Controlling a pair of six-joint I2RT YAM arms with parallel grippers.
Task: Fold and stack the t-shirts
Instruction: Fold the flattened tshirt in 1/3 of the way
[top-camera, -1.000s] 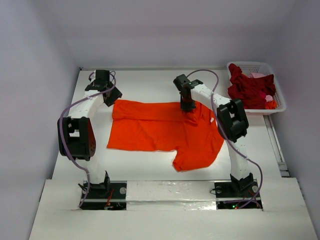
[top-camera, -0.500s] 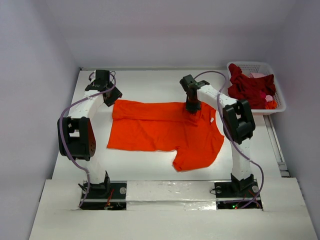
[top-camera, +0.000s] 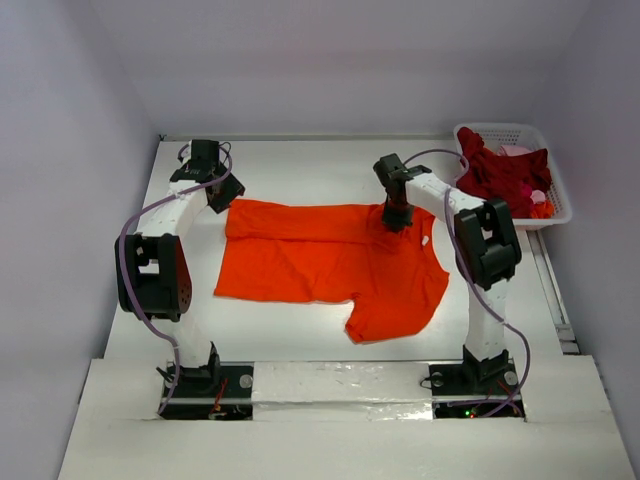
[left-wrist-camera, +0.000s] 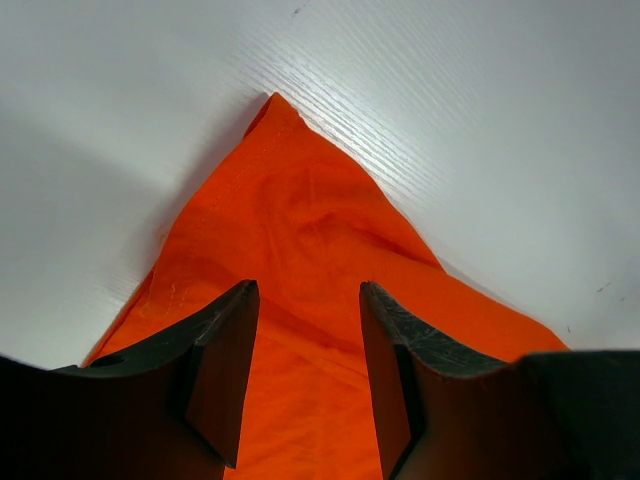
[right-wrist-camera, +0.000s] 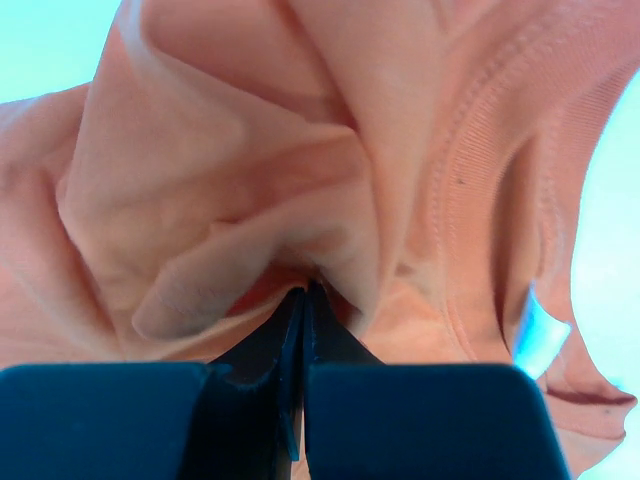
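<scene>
The orange t-shirt (top-camera: 320, 262) is soft matt cloth; the table (top-camera: 300, 170), smooth white.

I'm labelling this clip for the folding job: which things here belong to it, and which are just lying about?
Belongs to the job: orange t-shirt, pinched by the right gripper; dark red t-shirt and pale pink cloth, both in the white basket.
Just lying about: the white basket itself; table.

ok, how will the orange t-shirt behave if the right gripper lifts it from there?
Likely floppy: the orange t-shirt bunches into soft folds at the shut right gripper, so it should drape. Probably light, being thin cloth lying flat. A one-point lift may drag the rest across the table.
</scene>
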